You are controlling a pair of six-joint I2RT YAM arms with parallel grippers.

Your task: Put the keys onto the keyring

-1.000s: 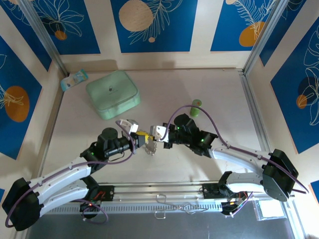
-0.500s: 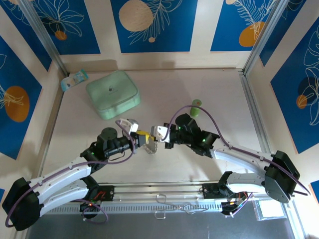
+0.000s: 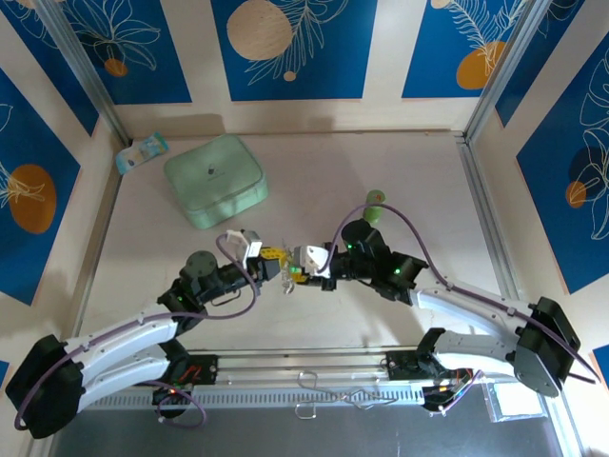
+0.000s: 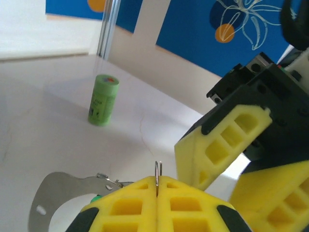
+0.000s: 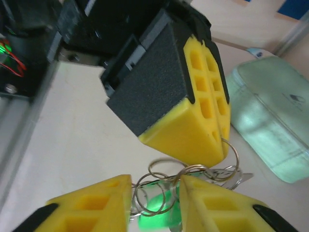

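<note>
My left gripper is shut on the keyring, held a little above the table's middle. In the left wrist view a thin wire loop of the keyring sticks up from between the shut yellow fingers. My right gripper faces it from the right, jaws apart. In the right wrist view several silvery rings of the keyring and the bright green head of one of the keys lie between its open fingers. The left gripper pinches one ring just above them.
A mint-green square box sits at the back left, with a small pale packet beyond it by the wall. An upright green cylinder stands just behind the right arm. A metal rail runs along the near edge.
My right gripper has opened from shut around the rings and green key. Both grippers have shifted slightly; the left stays shut on the ring.
</note>
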